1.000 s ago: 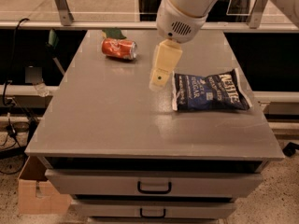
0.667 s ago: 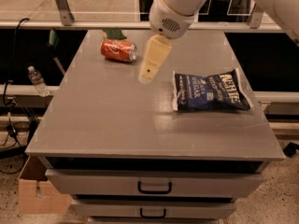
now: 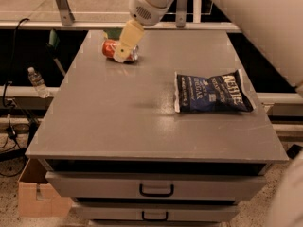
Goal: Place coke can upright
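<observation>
Far left, off the table: cardboard box (image 3: pixel 34 193) on the floor by the front-left corner, cables (image 3: pixel 9 126) above it, clear water bottle (image 3: pixel 37 82) standing on a low ledge. Metal strut (image 3: pixel 62 4) leans at the back left. Grey table (image 3: pixel 118 117), flat top, two drawers in front: upper drawer (image 3: pixel 94 186) and lower drawer (image 3: pixel 109 213), each with a dark handle in the middle. The coke can (image 3: pixel 110 48) is at the far-left part of the tabletop, near the back edge, lying on its side, long axis running roughly left-right, so not upright. Something green (image 3: pixel 112 32) sits just behind it at the table's back edge; can't tell what it is. The gripper (image 3: pixel 120 56) hangs tilted down-left from the white arm (image 3: pixel 154 4), its tan tip overlapping the right half of the can in this view. Whether it touches the can or sits just above or in front of it: can't tell. Gripper open or closed: can't tell either, it reads as one tan piece from this angle. Middle of the tabletop shows a faint dark shadow. Right half: dark blue chip bag (image 3: pixel 213 93) lying flat, white lettering facing up, well apart from the can and close to the right edge. Upper right: big white arm link (image 3: pixel 265 22) crosses the corner, blurred, near the camera.
</observation>
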Controlling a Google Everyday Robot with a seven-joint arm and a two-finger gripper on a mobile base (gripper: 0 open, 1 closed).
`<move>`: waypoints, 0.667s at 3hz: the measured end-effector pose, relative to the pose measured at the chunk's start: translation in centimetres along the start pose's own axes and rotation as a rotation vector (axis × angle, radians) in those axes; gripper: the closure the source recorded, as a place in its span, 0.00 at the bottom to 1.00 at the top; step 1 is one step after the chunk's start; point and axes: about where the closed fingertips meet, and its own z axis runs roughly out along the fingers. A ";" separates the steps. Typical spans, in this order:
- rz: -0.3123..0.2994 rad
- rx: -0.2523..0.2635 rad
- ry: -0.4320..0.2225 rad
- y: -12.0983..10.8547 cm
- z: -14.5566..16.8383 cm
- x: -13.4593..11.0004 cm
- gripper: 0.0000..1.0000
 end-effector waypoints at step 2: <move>0.132 0.039 0.001 -3.1 8.5 -4.0 0.00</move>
